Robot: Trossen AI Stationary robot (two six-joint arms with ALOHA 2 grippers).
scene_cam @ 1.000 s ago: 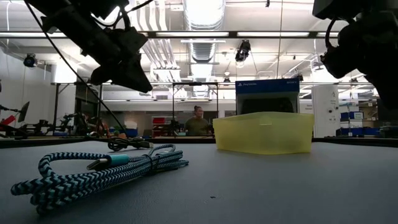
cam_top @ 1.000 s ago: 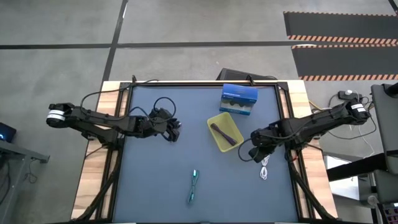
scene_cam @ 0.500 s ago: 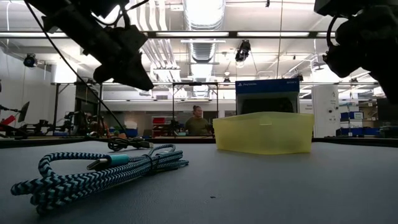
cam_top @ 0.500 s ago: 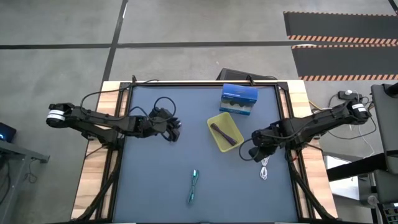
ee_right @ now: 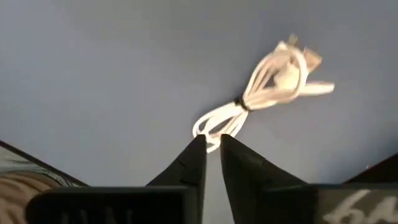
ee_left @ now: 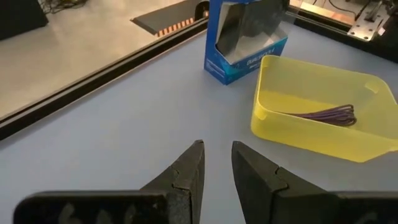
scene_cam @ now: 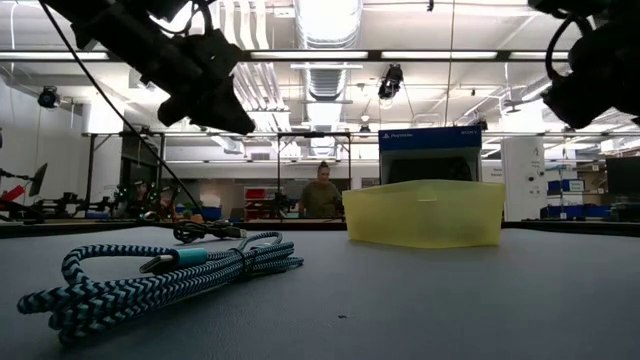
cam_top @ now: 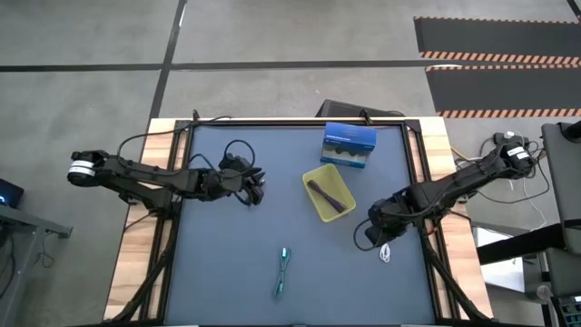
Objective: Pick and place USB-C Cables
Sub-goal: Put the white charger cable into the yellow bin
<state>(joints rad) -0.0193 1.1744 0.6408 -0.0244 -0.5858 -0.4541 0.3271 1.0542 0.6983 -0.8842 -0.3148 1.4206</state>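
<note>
Right now my right gripper (ee_right: 211,144) hangs over the white cable (ee_right: 267,84) at the table's right edge, fingers a narrow slit apart and empty, bundle's near loop at my tips, long axis running away; left gripper (ee_left: 216,155) far off, empty.

The right pincer (ee_right: 213,144), fingers narrowly parted, hovers over the white cable (ee_right: 268,85).

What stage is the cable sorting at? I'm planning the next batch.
Done: the purple cable lies in the yellow bin. In hand: the right pincer is over the white cable, fingers barely apart, not gripping. Left: white, the teal cable and the black cable.
</note>
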